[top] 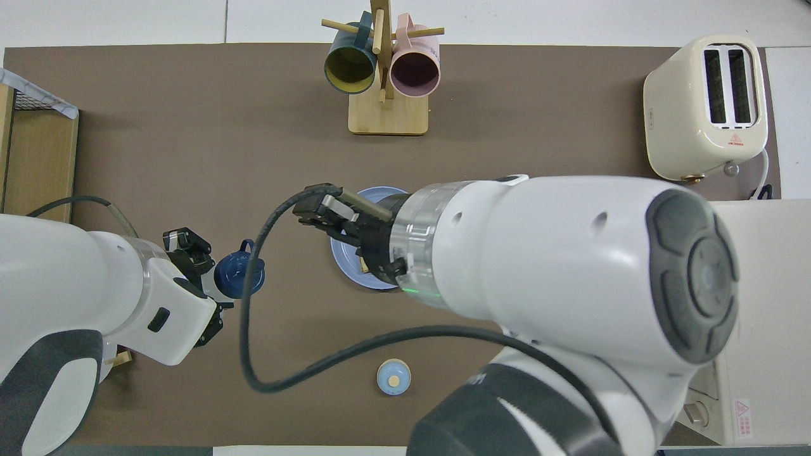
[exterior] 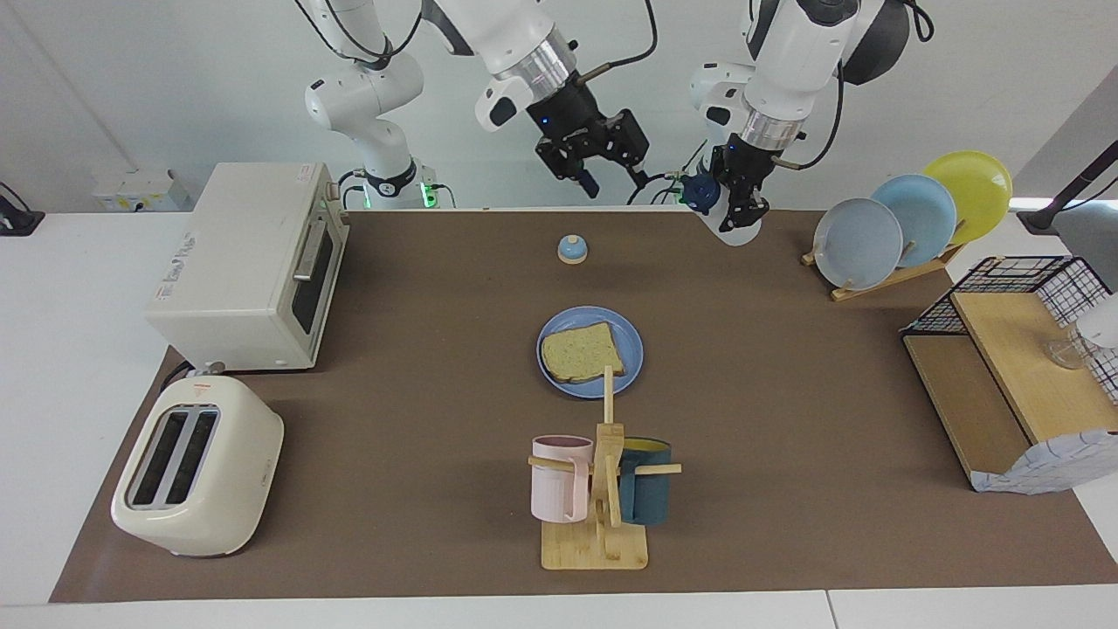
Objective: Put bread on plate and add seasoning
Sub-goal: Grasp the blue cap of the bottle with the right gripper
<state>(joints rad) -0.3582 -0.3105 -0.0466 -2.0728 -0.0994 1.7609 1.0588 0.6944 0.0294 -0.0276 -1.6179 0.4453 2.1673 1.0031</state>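
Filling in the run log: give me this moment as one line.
bread: on plate | left gripper: shut on seasoning, raised | right gripper: raised, empty

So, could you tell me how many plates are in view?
4: the blue plate under the bread mid-table, and three upright in the wooden rack: grey-blue, light blue, yellow. None seem hidden.
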